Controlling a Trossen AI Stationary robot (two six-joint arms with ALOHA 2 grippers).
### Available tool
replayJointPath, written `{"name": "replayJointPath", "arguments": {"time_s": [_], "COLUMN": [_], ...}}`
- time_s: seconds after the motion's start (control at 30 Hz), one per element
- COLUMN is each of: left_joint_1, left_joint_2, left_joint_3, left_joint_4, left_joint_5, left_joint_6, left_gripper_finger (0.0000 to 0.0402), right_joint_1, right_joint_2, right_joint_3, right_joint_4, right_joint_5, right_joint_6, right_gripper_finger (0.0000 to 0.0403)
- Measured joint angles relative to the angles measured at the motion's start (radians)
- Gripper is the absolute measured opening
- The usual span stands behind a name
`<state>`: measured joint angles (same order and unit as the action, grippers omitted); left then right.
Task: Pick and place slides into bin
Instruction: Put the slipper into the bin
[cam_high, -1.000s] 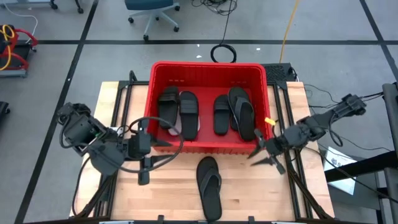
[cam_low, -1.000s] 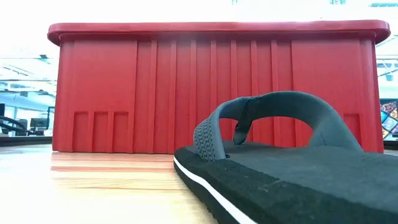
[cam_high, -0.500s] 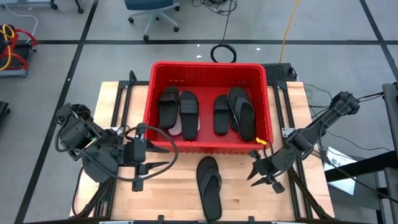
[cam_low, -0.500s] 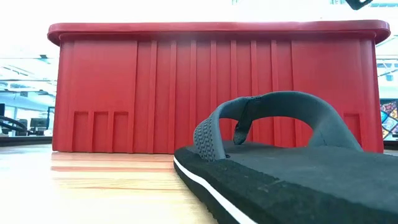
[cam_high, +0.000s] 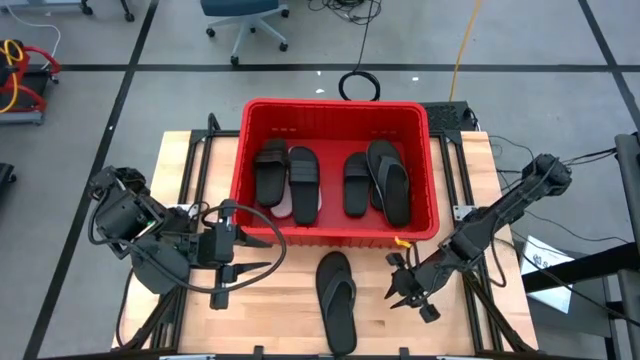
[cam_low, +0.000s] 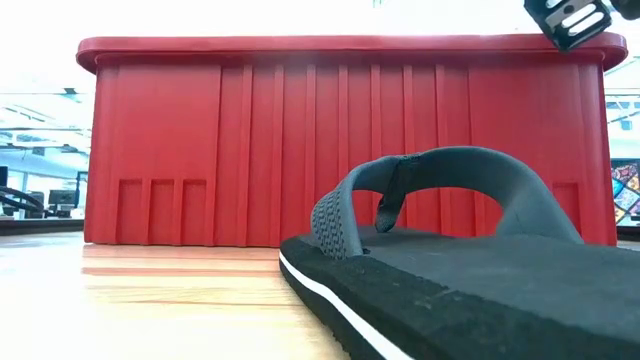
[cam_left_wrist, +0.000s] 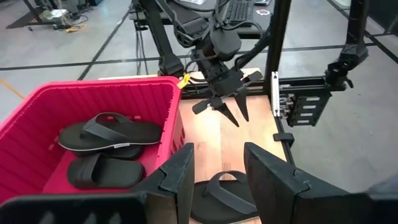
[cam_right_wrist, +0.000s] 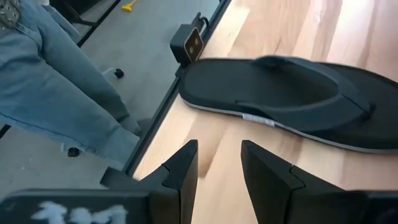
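We judged the last flip-flop pending: right gripper, released, hovered beside it; left gripper waited released. Next: descend, grasp.

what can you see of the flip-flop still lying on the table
The flip-flop is black, foam-looking, with a thin white line along its sole edge and a Y-shaped thong strap arching over the footbed. It lies flat, strap up, alone on the wooden table, just in front of the red bin without touching it. The right tool hangs open beside it; nothing grips it.
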<state>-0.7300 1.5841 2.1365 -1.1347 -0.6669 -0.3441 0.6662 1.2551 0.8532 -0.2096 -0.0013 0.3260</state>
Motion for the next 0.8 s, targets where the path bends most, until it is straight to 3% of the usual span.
{"name": "replayJointPath", "arguments": {"time_s": [0.33,0.53,0.8], "left_joint_1": [0.0,0.0,0.0], "left_joint_2": [0.0,0.0,0.0], "left_joint_3": [0.0,0.0,0.0], "left_joint_4": [0.0,-0.021,-0.031], "left_joint_5": [0.041,0.041,0.041], "left_joint_6": [0.009,0.024,0.021], "left_gripper_finger": [0.0138,0.0138,0.0138], "right_joint_1": [0.0,-0.004,-0.028], "right_joint_2": [0.121,0.169,0.217], "right_joint_3": [0.0,0.0,0.0], "right_joint_4": [0.094,0.122,0.141], "right_joint_5": [0.008,0.084,0.11], "right_joint_6": [0.0,-0.007,0.001], "right_gripper_finger": [0.0116,0.0116,0.0116]}}
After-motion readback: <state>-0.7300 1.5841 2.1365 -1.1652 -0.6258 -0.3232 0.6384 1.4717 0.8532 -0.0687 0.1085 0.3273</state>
